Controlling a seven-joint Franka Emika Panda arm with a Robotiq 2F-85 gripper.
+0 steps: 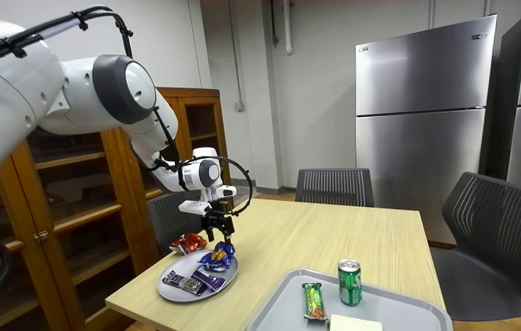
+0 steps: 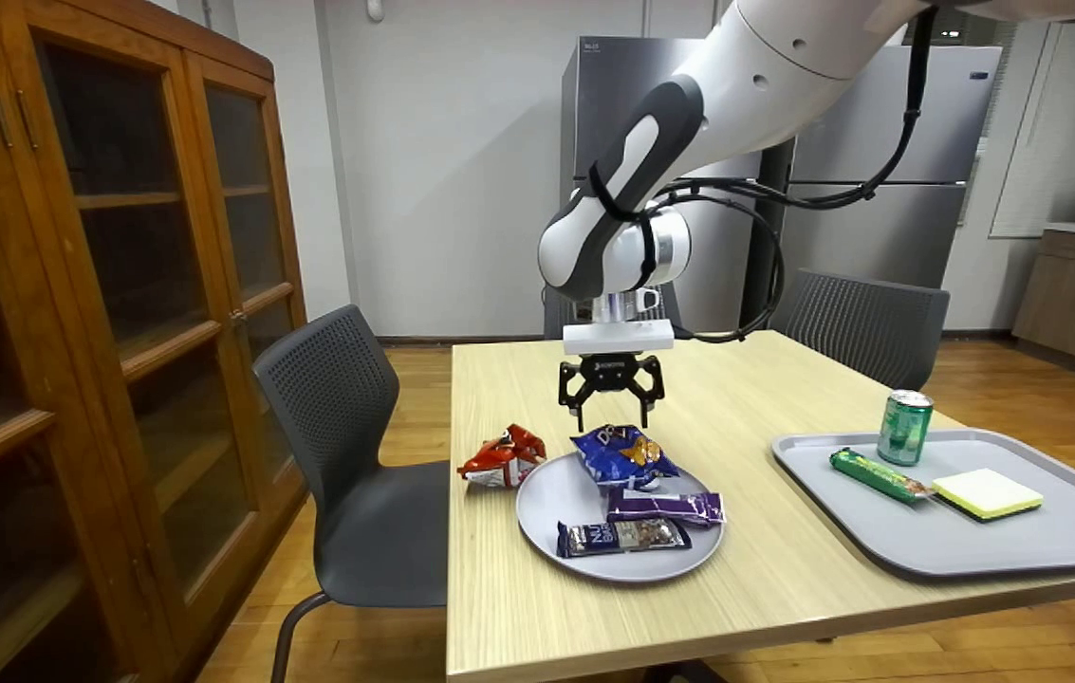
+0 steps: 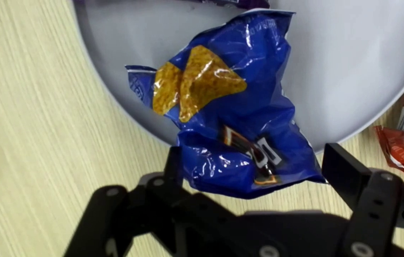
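The blue chip bag (image 3: pixel 237 107) is laid on the plate (image 2: pixel 551 503), with one end stuck out past the rim, away from the purple bar (image 2: pixel 660 507); above that rim the gripper (image 2: pixel 612 417) is held, its fingers spread wide and nothing pinched; the bag is found just below it, stretched from over the rim in toward the plate's middle, so its long way is set across the line from finger to finger; in the wrist view the outer end is seen between the fingers, but whether it is touched cannot be told.
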